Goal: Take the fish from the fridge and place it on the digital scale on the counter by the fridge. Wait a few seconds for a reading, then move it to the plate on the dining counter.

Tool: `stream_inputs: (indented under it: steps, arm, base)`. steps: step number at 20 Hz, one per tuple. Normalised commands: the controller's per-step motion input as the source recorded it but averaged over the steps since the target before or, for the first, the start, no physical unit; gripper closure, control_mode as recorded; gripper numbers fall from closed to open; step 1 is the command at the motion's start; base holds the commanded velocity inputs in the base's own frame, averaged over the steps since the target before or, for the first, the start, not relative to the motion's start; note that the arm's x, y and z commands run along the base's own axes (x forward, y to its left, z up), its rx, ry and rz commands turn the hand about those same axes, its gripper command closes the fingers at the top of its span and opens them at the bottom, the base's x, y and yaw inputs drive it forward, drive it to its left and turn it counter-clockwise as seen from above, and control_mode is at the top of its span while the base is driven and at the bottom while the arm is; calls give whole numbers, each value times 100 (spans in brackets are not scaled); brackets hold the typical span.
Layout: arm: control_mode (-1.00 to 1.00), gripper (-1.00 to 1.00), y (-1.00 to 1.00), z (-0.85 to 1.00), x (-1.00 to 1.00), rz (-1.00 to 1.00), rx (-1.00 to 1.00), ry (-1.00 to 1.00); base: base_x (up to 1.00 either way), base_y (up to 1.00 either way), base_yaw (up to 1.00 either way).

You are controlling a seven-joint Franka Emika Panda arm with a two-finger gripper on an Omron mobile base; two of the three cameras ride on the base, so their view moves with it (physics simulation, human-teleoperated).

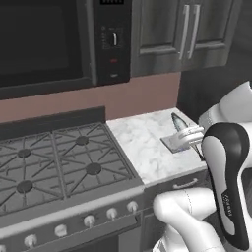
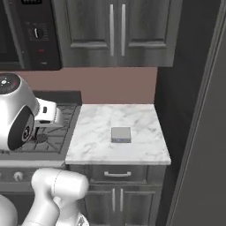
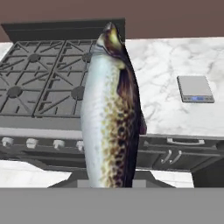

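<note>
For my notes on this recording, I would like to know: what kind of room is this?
A home kitchen, rendered. It has a gas stove with knobs, a microwave above it, and a marble counter with dark cabinets.

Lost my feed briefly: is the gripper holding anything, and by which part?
The fish, gripped around the middle of its body; head points away from the hand.

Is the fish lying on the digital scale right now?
No, the digital scale sits bare on the counter, while the fish hangs in the claw, off to the scale's left in the hand view.
</note>
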Motion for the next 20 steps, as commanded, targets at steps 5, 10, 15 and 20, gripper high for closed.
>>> stream_inputs:
  steps: [5, 10, 15, 20]
  arm:
    - [100, 100, 0, 0, 0, 0, 0, 0]
    - [100, 100, 0, 0, 0, 0, 0, 0]
    - [100, 100, 0, 0, 0, 0, 0, 0]
    - [100, 100, 0, 0, 0, 0, 0, 0]
  base:
    - [45, -8, -70]
    - [0, -36, -65]
    - [4, -24, -21]
    - [31, -19, 0]
